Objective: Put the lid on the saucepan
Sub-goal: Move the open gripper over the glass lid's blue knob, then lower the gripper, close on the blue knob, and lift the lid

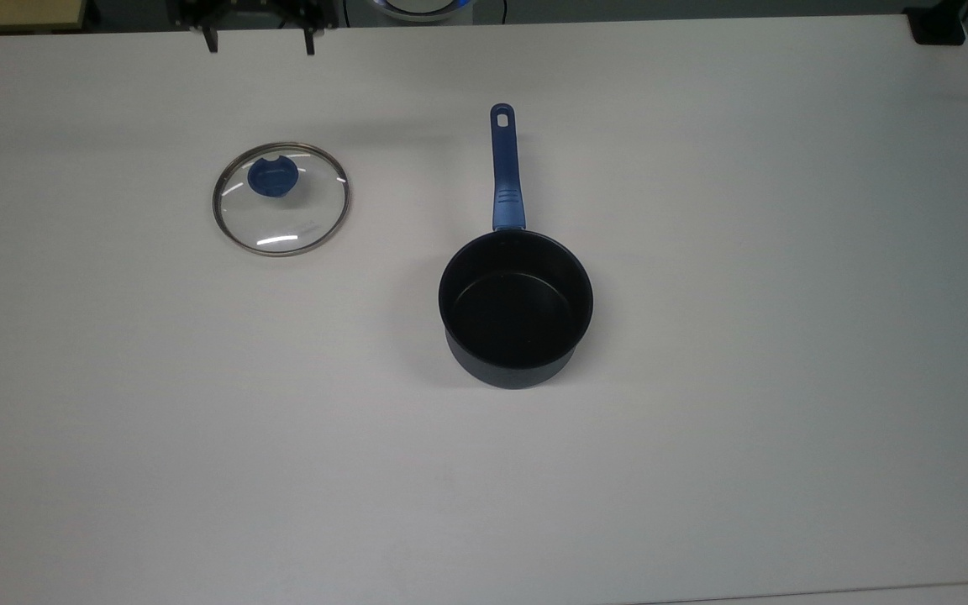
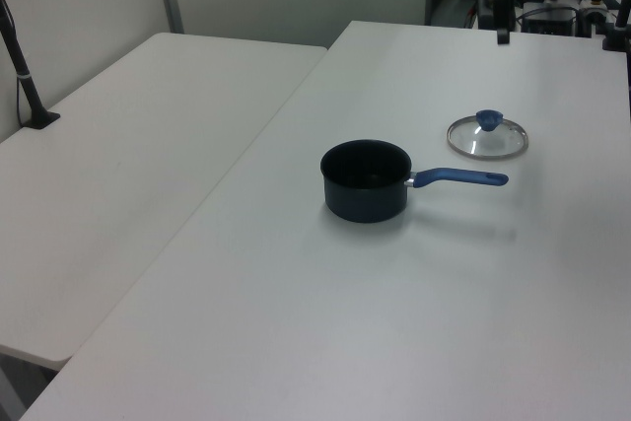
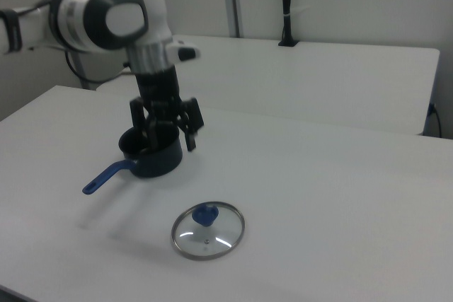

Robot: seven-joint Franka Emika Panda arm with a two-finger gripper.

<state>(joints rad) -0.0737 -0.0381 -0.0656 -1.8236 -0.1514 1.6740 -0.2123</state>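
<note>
Top view: the round clear glass lid (image 1: 281, 199) with a blue knob lies flat on the white table (image 1: 786, 336), well apart from the black saucepan (image 1: 516, 307) with its blue handle. The black two-finger gripper (image 1: 259, 42) hangs spread open, holding nothing.

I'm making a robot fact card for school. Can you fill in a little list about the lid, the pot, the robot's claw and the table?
lid: lies flat on the table, knob up, apart from the pot, nothing touching it
lid knob: blue, round
saucepan: upright, black inside, nothing in it, uncovered
saucepan handle: blue, points to the top view's upper edge
gripper: open, holding nothing, up in the air above the table
table: white
job done: not yet
</note>
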